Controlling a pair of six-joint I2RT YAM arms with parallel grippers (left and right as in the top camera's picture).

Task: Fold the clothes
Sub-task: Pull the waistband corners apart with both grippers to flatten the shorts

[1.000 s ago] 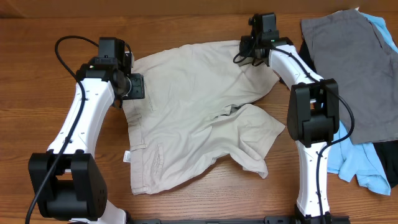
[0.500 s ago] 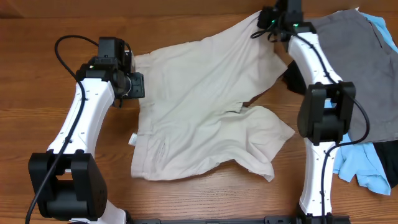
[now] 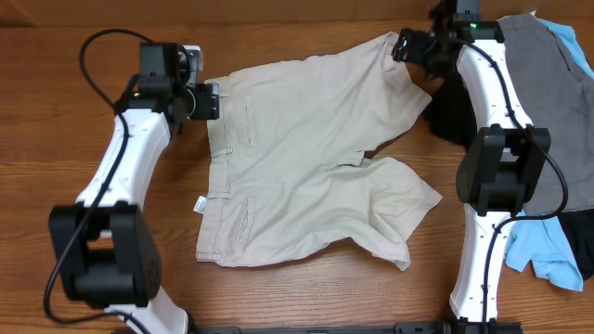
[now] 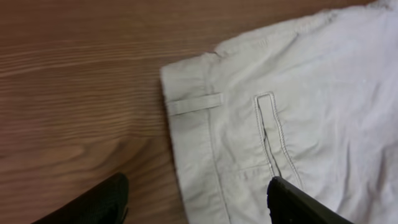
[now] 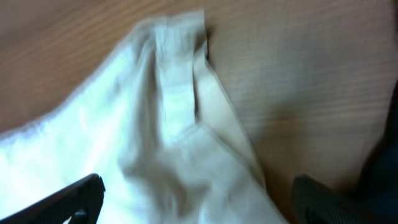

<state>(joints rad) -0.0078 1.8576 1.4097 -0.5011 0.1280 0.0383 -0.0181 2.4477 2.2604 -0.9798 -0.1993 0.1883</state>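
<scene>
1. The wooden table (image 3: 306, 297) carries everything.
2. The khaki shorts (image 3: 297, 158) lie spread open across the middle of the table. Their waistband faces the left edge, one leg reaches toward the far edge and the other lies rumpled nearer the front.
3. Along the right edge sits a heap of clothes: a grey garment (image 3: 548, 102) on top, a black one (image 3: 450, 116) beside it, and a light-blue one (image 3: 534, 246) toward the front right corner.
4. The left pincer (image 3: 206, 100) is over the far waistband corner, released, its fingers spread and holding nothing.
5. The right pincer (image 3: 408, 46) is over the far leg's tip, likewise released.
6. A belt loop (image 4: 194, 103) lies flat on the waistband.
</scene>
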